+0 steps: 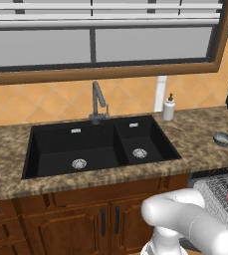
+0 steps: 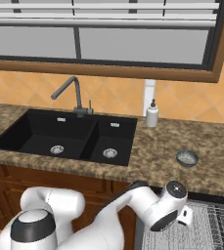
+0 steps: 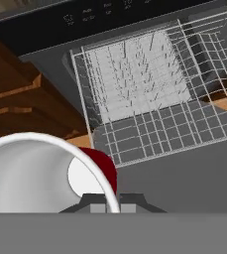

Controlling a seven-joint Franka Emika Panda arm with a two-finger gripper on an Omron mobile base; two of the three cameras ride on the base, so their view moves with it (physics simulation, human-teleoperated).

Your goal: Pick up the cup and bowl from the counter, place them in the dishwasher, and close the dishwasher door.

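I have the gripper (image 3: 107, 206) clamped on the cup (image 3: 45, 173), lower left; next, lower it into the dishwasher rack (image 3: 144, 94).

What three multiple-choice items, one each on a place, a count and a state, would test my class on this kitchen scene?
1. Where is the bowl?
A. in the sink
B. on the counter, right of the sink
C. in the rack

2. How many basins has the sink?
A. one
B. two
C. three

3. What state is the gripper in?
A. open and empty
B. shut on the soap bottle
C. shut on the cup

Key: 1 B, the bowl sits on granite past the soap bottle. 2 B, a divider splits it, with two drains. 3 C, the hand view has the cup's rim between the finger tips, above the dishwasher's wire rack.
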